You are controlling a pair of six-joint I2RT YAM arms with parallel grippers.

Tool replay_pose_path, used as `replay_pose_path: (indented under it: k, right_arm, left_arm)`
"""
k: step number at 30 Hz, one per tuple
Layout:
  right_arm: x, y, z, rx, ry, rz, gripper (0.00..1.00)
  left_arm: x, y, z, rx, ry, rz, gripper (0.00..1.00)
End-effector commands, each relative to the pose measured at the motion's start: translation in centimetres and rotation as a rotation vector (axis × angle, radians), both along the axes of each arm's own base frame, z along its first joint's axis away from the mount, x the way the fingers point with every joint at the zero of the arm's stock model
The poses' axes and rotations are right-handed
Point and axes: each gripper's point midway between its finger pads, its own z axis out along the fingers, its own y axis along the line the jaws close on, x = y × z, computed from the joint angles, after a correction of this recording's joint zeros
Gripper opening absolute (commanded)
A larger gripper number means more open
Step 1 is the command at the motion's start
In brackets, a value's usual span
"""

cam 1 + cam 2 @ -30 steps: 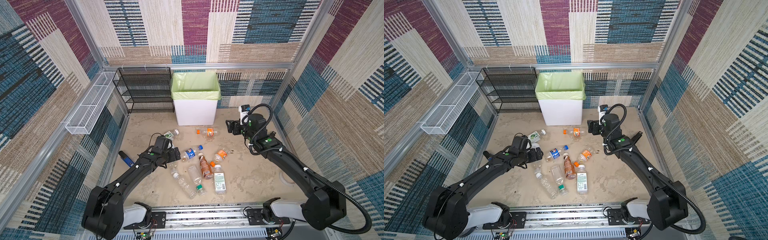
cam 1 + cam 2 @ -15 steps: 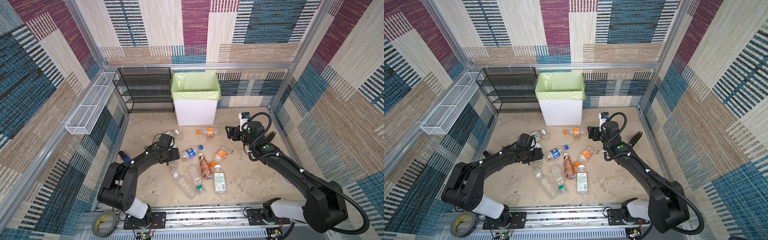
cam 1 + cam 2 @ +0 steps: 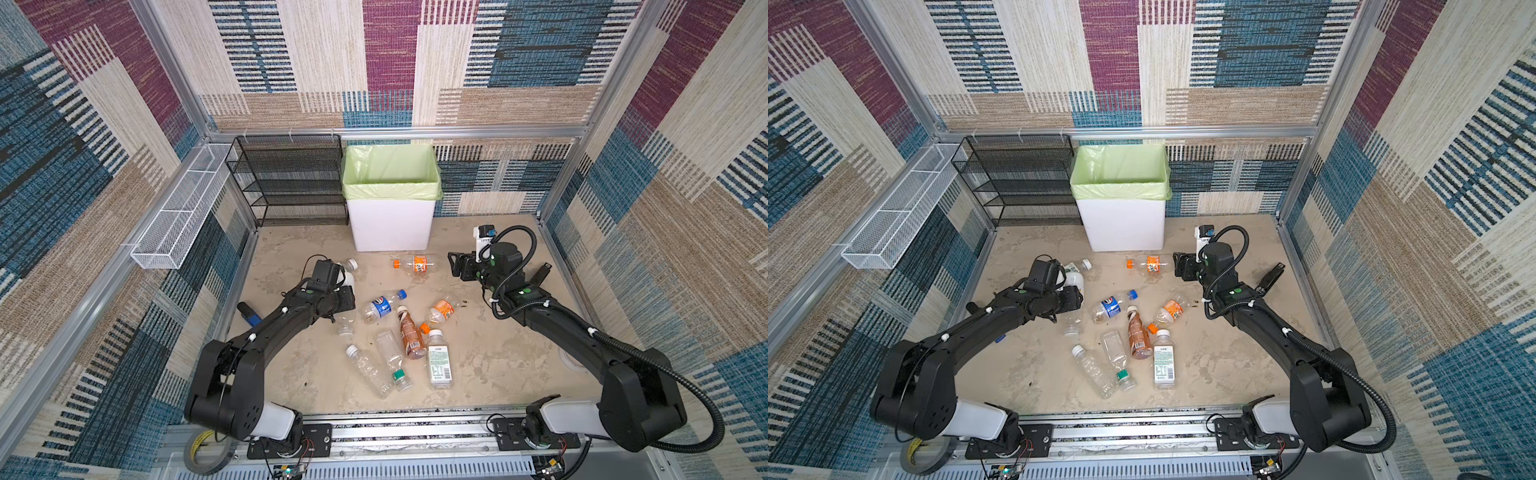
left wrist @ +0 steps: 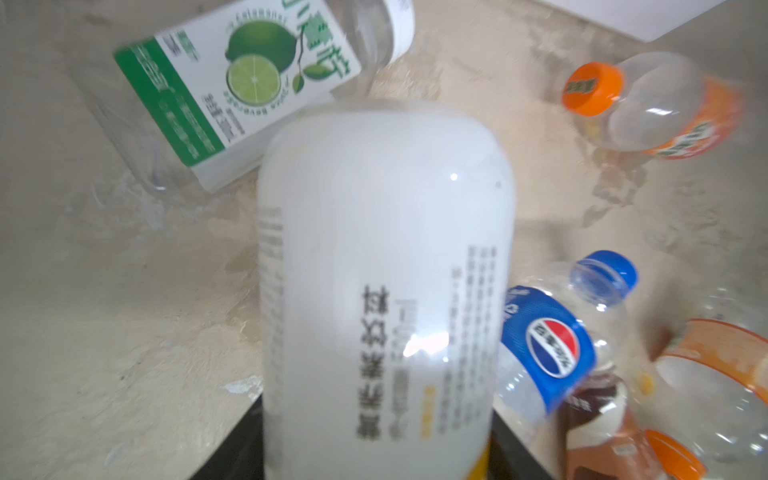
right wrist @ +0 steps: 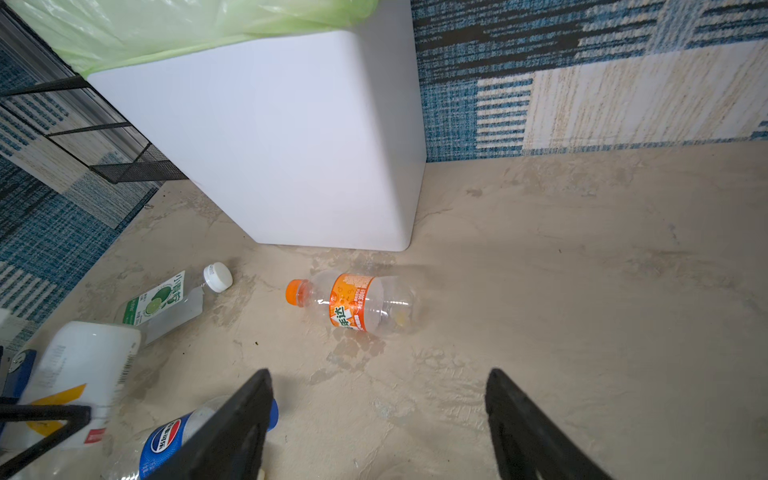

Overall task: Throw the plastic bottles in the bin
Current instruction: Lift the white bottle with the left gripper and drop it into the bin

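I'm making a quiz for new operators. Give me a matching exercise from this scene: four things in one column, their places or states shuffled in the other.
Things:
1. white bottle
2. bin
3. right gripper
4. brown-filled bottle

Places or states:
A. open and empty
B. at the back wall, beside the black rack
C. in the left gripper
D. lying next to the green-capped bottle

Pairs: 1-C, 2-B, 3-A, 4-D

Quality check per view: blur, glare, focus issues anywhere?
Left wrist: white bottle fills the middle of the frame, out of focus, small highlights on it; lime-label bottle beyond it is sharper. Right wrist: orange-label bottle crisp, white bottle smeared at the frame edge. Both top views: evenly lit, sharp, no glare.
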Motion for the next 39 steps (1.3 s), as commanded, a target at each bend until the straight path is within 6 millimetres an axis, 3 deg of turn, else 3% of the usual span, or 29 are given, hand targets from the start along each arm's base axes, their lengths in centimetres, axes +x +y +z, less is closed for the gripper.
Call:
replay_pose_path:
  k: [1,4,8,11,15,18,23,26,28,29,30,32,35,36,39]
  right_arm:
    - [0.4,-0.4,0.1,0.003,-0.022,-0.024,0.8]
    - [0.3,-0.4,0.3,0.006,-0.032,-0.027,0.8]
    - [0.1,-0.6,0.9,0.014,-0.054,-0.031,0.79]
    - [-0.1,-0.8,1.6,0.026,-0.077,-0.037,0.79]
    - [-0.7,-1.0,2.6,0.049,-0.111,-0.043,0.78]
    - [-1.4,-1.3,3.3,0.07,-0.134,-0.052,0.77]
    - [-2.4,-2.2,4.4,0.081,-0.181,-0.081,0.75]
    - [-2.9,-2.6,5.0,0.082,-0.21,-0.091,0.75]
    - [-3.1,-2.8,5.4,0.084,-0.229,-0.095,0.75]
    - [-3.1,-2.9,5.6,0.087,-0.236,-0.101,0.75]
    - [-3.1,-2.9,5.6,0.09,-0.242,-0.103,0.75]
    - [-3.0,-2.7,5.4,0.091,-0.235,-0.095,0.75]
    - [-2.6,-1.9,4.4,0.091,-0.184,-0.062,0.75]
    - [-2.7,-1.7,4.1,0.093,-0.172,-0.052,0.75]
    - [-3.3,-1.6,3.9,0.1,-0.166,-0.041,0.75]
  left_arm:
    - [0.2,-0.4,4.3,0.01,-0.155,-0.072,0.58]
    - [0.1,-0.5,10.3,-0.008,-0.356,-0.102,0.57]
    - [-0.9,-1.2,20.7,-0.033,-0.722,-0.173,0.57]
    - [-3.4,-2.8,28.8,-0.086,-1.056,-0.278,0.57]
    - [-6.8,-4.3,37.2,-0.089,-1.395,-0.359,0.59]
    - [-9.3,-5.1,41.8,-0.11,-1.62,-0.392,0.59]
    - [-13.4,-5.9,47.1,-0.145,-1.935,-0.418,0.54]
    - [-13.6,-6.7,49.1,-0.124,-2.042,-0.397,0.55]
    - [-11.4,-7.6,50.2,-0.105,-2.035,-0.362,0.55]
    - [-9.0,-8.1,50.6,-0.093,-1.985,-0.326,0.55]
    - [-6.2,-8.6,50.9,-0.081,-1.914,-0.286,0.55]
    - [1.4,-9.9,50.6,-0.067,-1.693,-0.268,0.57]
    - [12.6,-10.7,47.1,-0.101,-1.271,-0.251,0.67]
    - [15.1,-10.6,45.7,-0.135,-1.157,-0.244,0.71]
    - [18.5,-10.5,42.3,-0.251,-0.971,-0.266,0.81]
